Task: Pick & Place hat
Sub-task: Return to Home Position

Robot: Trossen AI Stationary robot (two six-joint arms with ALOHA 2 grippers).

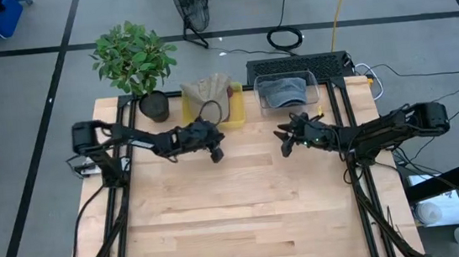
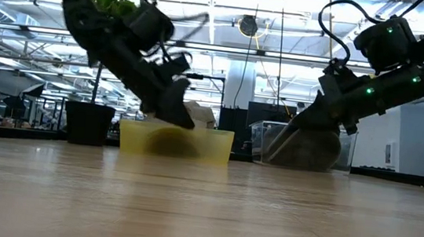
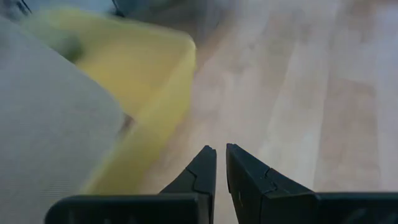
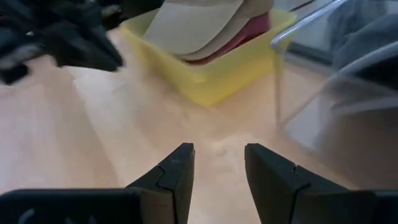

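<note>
plant [image 1: 134, 60] back left, cap-filled bin [image 1: 239, 112] beside it, second bin [image 1: 258, 96] rightmost

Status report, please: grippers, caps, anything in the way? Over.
Left gripper shut, empty, by yellow bin. Right gripper open, empty, by transparent bin. Tan caps in yellow bin. Nothing blocking.

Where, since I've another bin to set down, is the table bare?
Bare: the table from left pincer and right pincer to the near edge, and the gap between them. Crowded: the far edge, where plant, yellow bin and transparent bin stand.
</note>
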